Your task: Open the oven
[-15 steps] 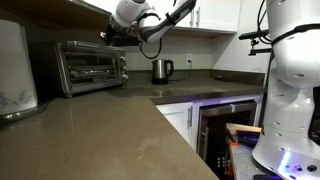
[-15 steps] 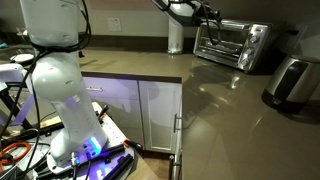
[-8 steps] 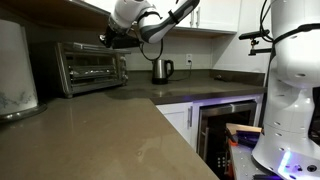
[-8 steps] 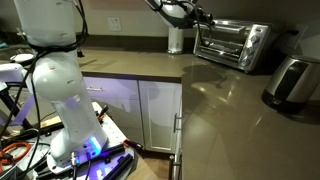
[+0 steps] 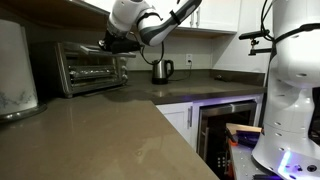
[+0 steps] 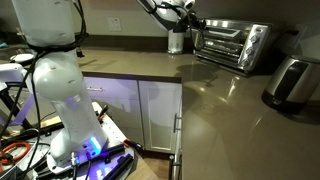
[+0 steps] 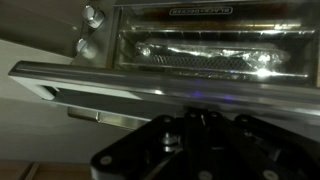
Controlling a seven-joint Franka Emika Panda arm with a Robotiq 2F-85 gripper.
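Observation:
The steel toaster oven point(image 5: 90, 65) stands at the back of the counter and also shows in the other exterior view point(image 6: 232, 43). In the wrist view its bar handle point(image 7: 100, 88) runs across just above my gripper point(image 7: 190, 115), with two knobs point(image 7: 90, 15) at the upper left and the lit interior point(image 7: 200, 55) beyond. The door looks tilted out a little at its top. My gripper point(image 5: 108, 42) point(image 6: 190, 20) is at the oven's upper front, at the handle. Its fingers are dark and blurred, but they are shut.
A small steel kettle point(image 5: 162, 70) point(image 6: 290, 89) stands next to the oven. A built-in black glass-door appliance point(image 5: 225, 125) sits under the counter. A white paper towel roll point(image 5: 15, 65) is at the counter's near end. The robot base point(image 6: 72, 148) stands beside the cabinets.
My gripper has moved slightly away from the oven front and a little lower, and the door's top appears to have come out with it.

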